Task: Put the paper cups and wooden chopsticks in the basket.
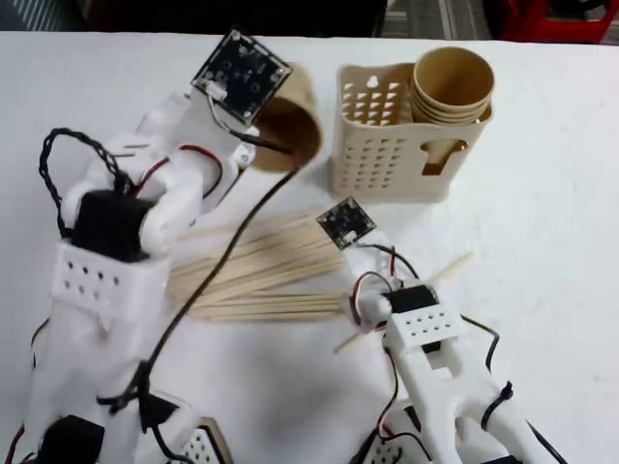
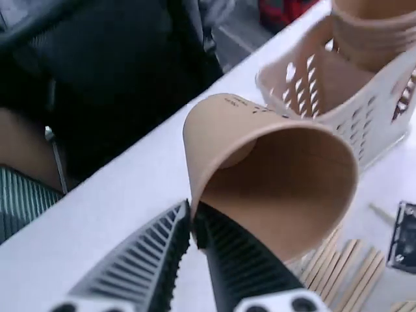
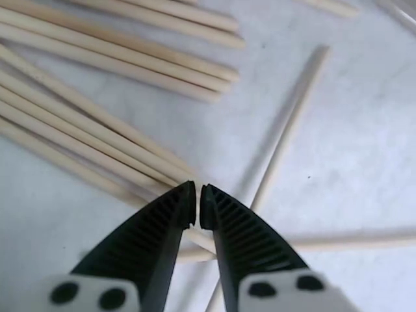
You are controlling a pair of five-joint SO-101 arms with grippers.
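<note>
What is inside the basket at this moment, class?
A stack of paper cups stands in one compartment of the basket. The compartment beside it looks empty, though its floor is hidden by the wall.

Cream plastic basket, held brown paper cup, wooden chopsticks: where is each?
Cream plastic basket (image 1: pixel 377 164), high view, perforated front wall.
Brown paper cup (image 2: pixel 286 188), left wrist view, inner wall.
Wooden chopsticks (image 1: pixel 261 273), high view, middle of the pile.

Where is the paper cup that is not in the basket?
In the high view the paper cup is tipped sideways just left of the basket, beyond the chopsticks, its rim pinched in the left gripper.
</note>
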